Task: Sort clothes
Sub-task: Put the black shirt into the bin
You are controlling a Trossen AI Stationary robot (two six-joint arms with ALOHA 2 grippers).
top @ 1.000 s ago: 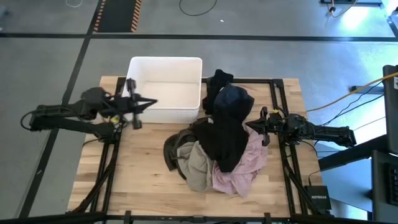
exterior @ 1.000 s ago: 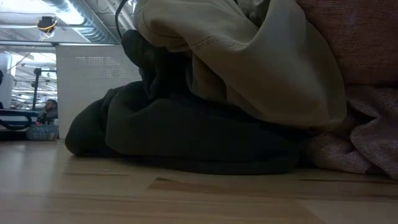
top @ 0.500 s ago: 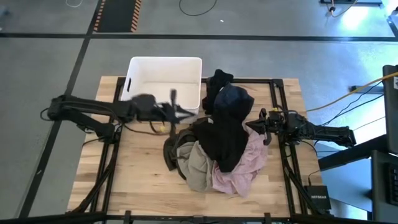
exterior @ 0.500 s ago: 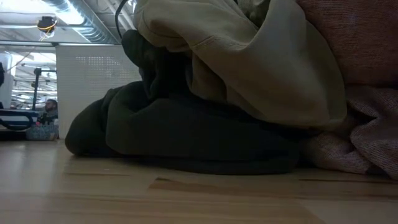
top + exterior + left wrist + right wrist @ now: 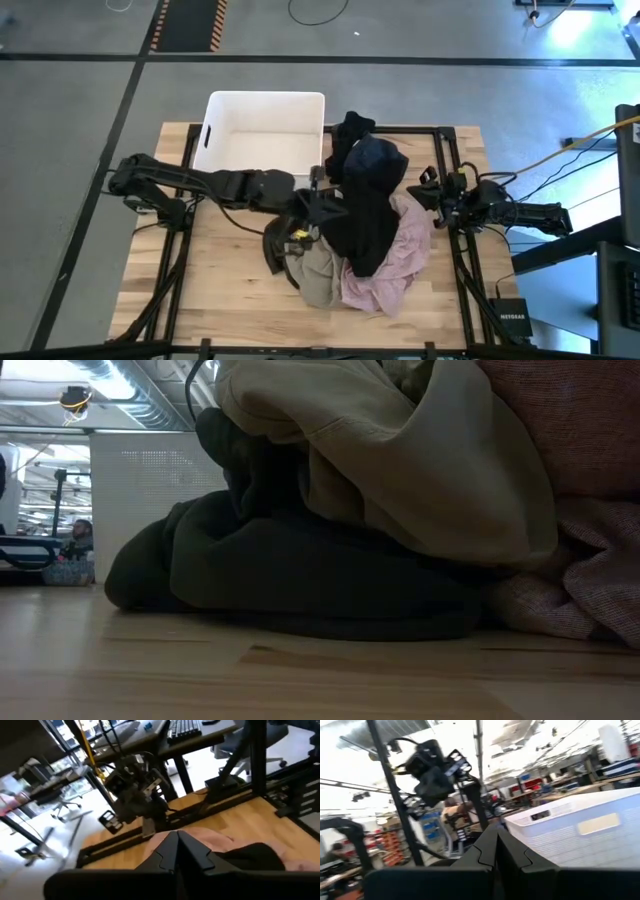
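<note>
A wooden table (image 5: pixel 220 270) seen from above fills the middle of the scene. A heap of clothes (image 5: pixel 350 235) lies at the table's centre, spreading toward 3 and 5 o'clock. A black garment (image 5: pixel 365 225) drapes over the top of the heap. Beneath it, a pink one (image 5: pixel 385 275) spills out toward 5 o'clock and a beige one (image 5: pixel 315 270) toward 6 o'clock. A navy piece (image 5: pixel 375 160) sits at the heap's 12 o'clock edge, with another black piece (image 5: pixel 352 128) just beyond it. In the low view a dark olive garment (image 5: pixel 300 580) lies on the wood under the beige fabric.

A white tub (image 5: pixel 265 140) stands at the table's 11 o'clock, just beside the heap.

The left arm reaches in from 9 o'clock across the table. The left gripper (image 5: pixel 318 205) is over the heap's 9 o'clock edge, its fingers pressed together and gripping nothing; whether it touches the fabric cannot be told.

The right gripper (image 5: pixel 432 195) waits at 3 o'clock, just beside the pink fabric, fingers likewise closed and empty.
</note>
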